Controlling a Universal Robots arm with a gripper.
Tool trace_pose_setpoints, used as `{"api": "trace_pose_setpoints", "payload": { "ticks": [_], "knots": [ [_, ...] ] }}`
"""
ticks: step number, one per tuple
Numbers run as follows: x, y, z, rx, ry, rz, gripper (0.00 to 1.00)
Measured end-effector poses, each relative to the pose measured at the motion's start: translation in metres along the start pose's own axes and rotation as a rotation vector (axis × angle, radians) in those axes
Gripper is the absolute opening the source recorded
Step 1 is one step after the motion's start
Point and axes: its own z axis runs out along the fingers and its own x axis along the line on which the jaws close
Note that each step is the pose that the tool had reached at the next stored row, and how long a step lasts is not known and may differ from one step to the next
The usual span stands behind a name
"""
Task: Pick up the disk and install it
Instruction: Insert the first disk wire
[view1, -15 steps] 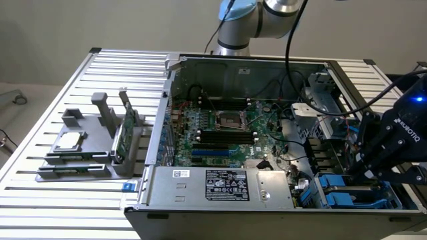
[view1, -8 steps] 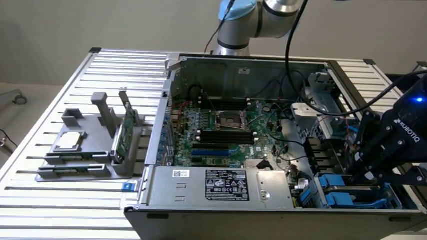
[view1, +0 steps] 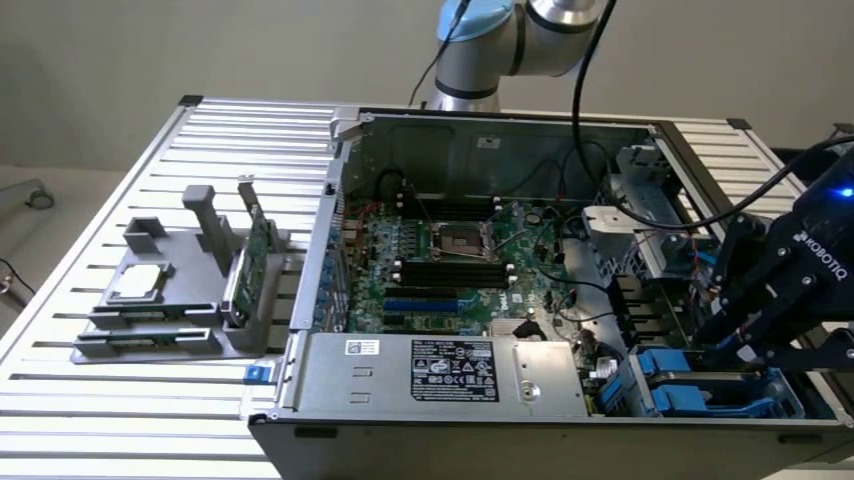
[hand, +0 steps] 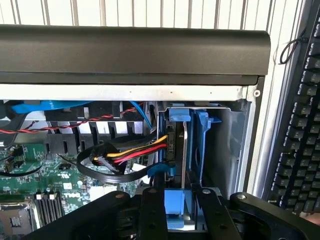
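The disk (hand: 186, 150) stands on edge in the drive bay at the corner of the open computer case, its grey metal flanked by the blue carrier frame. In the exterior view the blue carrier (view1: 694, 385) sits low at the view's right, just under my black gripper (view1: 741, 352). My gripper (hand: 178, 205) straddles the near end of the disk, one finger (hand: 152, 207) on each side of the blue frame. The fingers stand open, close beside the carrier rather than clamped on it. The disk's lower part is hidden inside the bay.
Red, yellow and black power cables (hand: 127, 155) hang right beside the bay. The motherboard (view1: 447, 265) and power supply (view1: 441, 372) fill the case. A grey fixture (view1: 174, 300) holding a green card and a chip stands at the exterior view's left. A keyboard (hand: 300, 135) lies outside the case wall.
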Motion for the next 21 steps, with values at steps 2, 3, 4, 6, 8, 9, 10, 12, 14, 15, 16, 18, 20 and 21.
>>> {"api": "trace_pose_setpoints", "payload": {
  "ticks": [2,3,4,6,8,9,10,12,14,15,16,18,20,21],
  "knots": [
    [0.0,-0.0001,-0.0035,0.0004,0.0,0.0,0.31],
    [0.0,0.0006,-0.0043,0.0005,0.0002,0.0,0.31],
    [0.0,0.0017,-0.0051,0.0005,0.0002,0.0,0.31],
    [0.0,0.0043,-0.0061,0.0005,0.0004,0.0,0.31],
    [0.0,0.0069,-0.007,0.0005,0.0005,0.0,0.29],
    [0.0,0.0083,-0.0073,0.0005,0.0008,0.0,0.29],
    [0.0,0.0096,-0.0076,0.0004,0.0011,0.0,0.22],
    [0.0,0.0116,-0.0079,0.0005,0.002,-0.001,0.16],
    [0.0,0.0124,-0.0082,0.0005,0.0029,-0.001,0.11],
    [0.0,0.0126,-0.0081,0.0005,0.0037,-0.001,0.11],
    [0.0,0.0127,-0.0078,0.0005,0.0052,-0.002,0.11],
    [0.0,0.013,-0.0069,0.0005,0.0075,-0.002,0.11],
    [0.0,0.0131,-0.0063,0.0004,0.0086,-0.003,0.11],
    [0.0,0.0126,-0.0061,0.0004,0.0087,-0.003,0.11]
  ]
}}
